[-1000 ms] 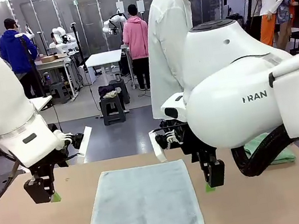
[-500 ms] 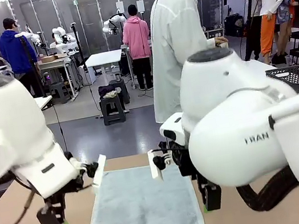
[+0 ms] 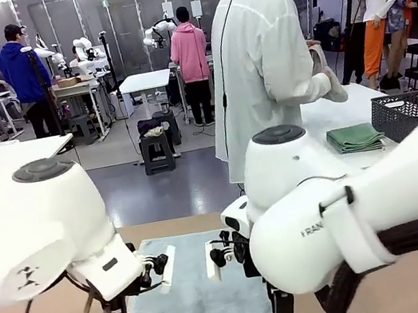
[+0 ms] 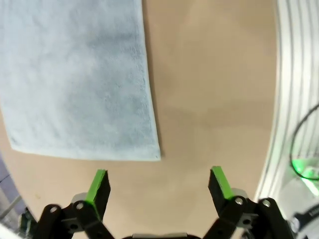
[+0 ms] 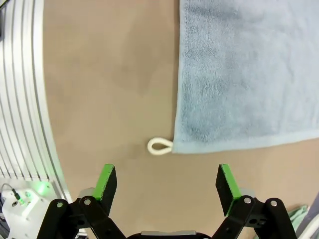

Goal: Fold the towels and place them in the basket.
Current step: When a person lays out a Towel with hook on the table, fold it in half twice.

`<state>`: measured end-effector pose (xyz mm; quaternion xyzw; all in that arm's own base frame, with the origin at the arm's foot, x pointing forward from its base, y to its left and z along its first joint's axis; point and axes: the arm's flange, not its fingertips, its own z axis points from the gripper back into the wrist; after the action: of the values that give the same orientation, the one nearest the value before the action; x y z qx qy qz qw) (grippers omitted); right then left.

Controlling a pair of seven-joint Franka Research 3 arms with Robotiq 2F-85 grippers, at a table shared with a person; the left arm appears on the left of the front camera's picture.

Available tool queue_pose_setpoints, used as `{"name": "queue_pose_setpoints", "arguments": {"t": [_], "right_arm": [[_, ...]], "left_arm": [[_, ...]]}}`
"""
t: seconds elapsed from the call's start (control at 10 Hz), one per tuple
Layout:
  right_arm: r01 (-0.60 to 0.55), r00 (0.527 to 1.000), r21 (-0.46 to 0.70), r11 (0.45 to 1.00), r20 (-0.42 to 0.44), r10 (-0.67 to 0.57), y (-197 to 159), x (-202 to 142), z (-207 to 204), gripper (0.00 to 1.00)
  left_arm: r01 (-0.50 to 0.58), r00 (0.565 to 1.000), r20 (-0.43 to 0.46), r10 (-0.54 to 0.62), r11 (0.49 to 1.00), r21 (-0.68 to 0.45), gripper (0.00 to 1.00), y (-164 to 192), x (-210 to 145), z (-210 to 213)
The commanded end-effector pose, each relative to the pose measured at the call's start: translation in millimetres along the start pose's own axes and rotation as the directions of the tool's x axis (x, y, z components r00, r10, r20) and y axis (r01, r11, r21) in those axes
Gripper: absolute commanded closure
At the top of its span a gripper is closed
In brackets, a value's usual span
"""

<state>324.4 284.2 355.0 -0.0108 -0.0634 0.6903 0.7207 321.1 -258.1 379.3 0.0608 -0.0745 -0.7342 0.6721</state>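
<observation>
At the near left of the table (image 4: 209, 74), the left gripper (image 4: 159, 179) is held wide open and empty, just off the near left corner of the flat blue-grey towel (image 4: 75, 74). Near the towel's white loop (image 5: 159, 146), the right gripper (image 5: 164, 181) is likewise spread and empty. At the far right, a folded green towel (image 3: 355, 137) is laid beside the basket (image 3: 416, 112).

A robotics lab: a person (image 3: 262, 66) in a white lab coat, white worktables (image 3: 145, 81), a black stool (image 3: 155, 140), other people (image 3: 190, 46) working at benches
</observation>
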Motion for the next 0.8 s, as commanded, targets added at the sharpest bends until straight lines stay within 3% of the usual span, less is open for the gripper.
{"name": "queue_pose_setpoints", "arguments": {"t": [0.0,0.7], "right_arm": [[0.043,0.999,0.009,0.999,-0.013,-0.043,-14,12,-20,0.0],[0.022,0.997,0.036,0.999,-0.071,-0.019,-19,4,-56,0.0]], "left_arm": [[-0.031,0.999,0.031,0.031,1.0,0.002,0.0,1,-8,-25],[-0.059,0.997,0.045,0.06,0.998,-0.012,0.0,-3,-26,-74]]}}
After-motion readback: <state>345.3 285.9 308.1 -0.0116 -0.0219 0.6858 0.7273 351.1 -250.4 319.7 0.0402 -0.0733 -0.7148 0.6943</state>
